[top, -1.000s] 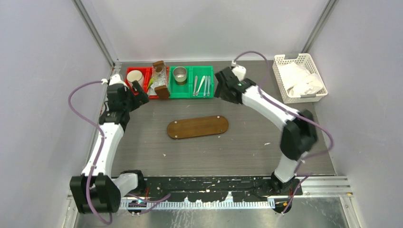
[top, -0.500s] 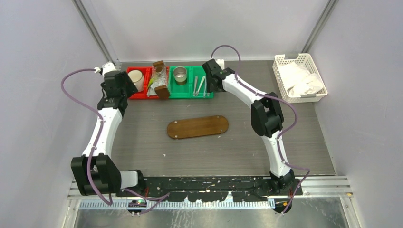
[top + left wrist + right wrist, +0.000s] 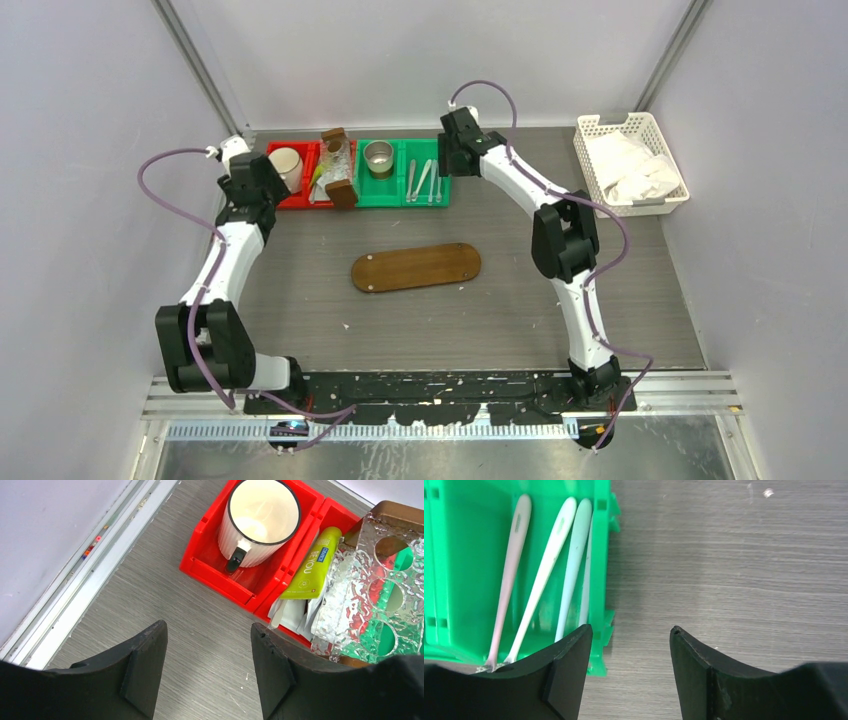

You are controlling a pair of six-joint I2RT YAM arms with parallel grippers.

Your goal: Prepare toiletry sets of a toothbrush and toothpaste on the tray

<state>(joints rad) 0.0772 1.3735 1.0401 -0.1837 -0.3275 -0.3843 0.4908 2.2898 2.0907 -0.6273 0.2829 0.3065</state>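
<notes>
Awaiting sets: wooden tray [image 3: 416,267], bare; no set begun.
Toothbrushes [image 3: 545,565]: in green bin [image 3: 454,580].
Yellow-green toothpaste tube [image 3: 312,562]: in red bin [image 3: 220,577].
Left gripper [image 3: 207,665]: jaws apart, empty, near red bin.
Right gripper [image 3: 629,665]: jaws apart, empty, beside green bin.

Left wrist view: whitish tubes [image 3: 291,614] lie mostly buried under the yellow-green tube [image 3: 312,560] and the clear dimpled rack [image 3: 370,580], so their count is unreadable; the rack runs off the right edge. Right wrist view: toothbrushes [image 3: 546,565] lose their lower ends behind a finger [image 3: 566,675] of the right gripper [image 3: 630,635], and the green bin [image 3: 599,555] is cut off at the left edge. Top view: white contents of the basket [image 3: 588,160] too small to identify.
</notes>
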